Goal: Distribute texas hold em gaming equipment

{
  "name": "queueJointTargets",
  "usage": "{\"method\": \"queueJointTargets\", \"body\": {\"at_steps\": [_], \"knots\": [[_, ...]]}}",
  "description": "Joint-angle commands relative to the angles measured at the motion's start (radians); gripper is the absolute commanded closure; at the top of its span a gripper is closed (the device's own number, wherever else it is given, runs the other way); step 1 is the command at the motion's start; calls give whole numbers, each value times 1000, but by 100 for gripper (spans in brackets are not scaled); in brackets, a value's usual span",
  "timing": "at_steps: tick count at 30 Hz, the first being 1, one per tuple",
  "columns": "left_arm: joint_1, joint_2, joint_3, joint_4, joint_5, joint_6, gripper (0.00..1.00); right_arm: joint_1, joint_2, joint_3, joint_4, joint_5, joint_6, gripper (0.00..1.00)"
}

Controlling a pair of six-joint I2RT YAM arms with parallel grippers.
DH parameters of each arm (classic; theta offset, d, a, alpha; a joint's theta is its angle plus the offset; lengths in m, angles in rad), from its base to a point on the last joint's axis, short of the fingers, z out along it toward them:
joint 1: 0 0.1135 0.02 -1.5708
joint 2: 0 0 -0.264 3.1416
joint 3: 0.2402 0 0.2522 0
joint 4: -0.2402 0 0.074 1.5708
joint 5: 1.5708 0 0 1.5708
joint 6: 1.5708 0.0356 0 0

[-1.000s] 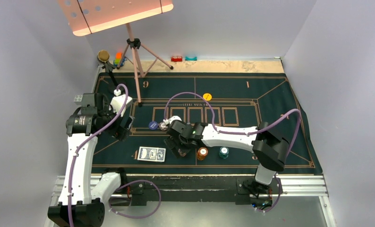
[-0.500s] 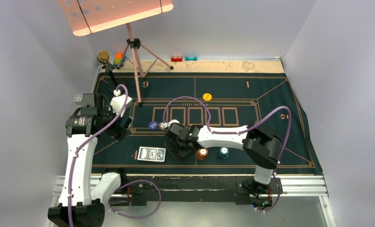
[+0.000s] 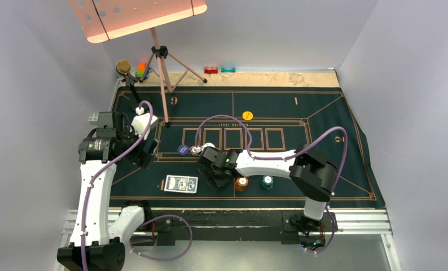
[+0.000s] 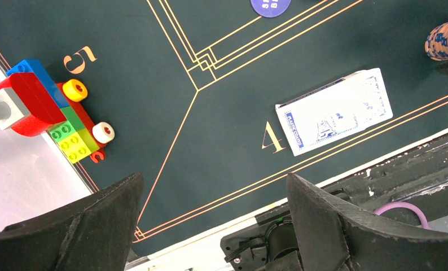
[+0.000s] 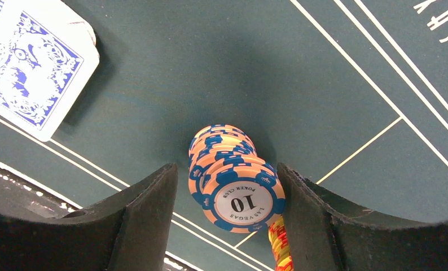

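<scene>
Chip stack (image 5: 233, 180) stood between the fingers of the right gripper (image 5: 227, 172).
The orange-and-blue stack, a "10" chip on top, sat on the mat (image 5: 323, 68) near its front edge, with the cards (image 5: 33, 62) lying apart to one side. The right gripper straddled it partly open: one finger looked to touch the chips and a sliver of mat showed at the other, so it had no firm hold. The left gripper (image 4: 215, 179) hung wide open and empty over the mat's left part.
</scene>
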Motion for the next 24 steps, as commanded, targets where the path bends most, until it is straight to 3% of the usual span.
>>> {"method": "queueJointTargets", "body": {"at_steps": [1, 24], "knots": [[-5, -10, 14, -5, -1, 8, 0, 0, -48, 30, -21, 43, 1, 33], [-5, -22, 5, -16, 2, 20, 0, 7, -45, 49, -34, 36, 2, 44]]}}
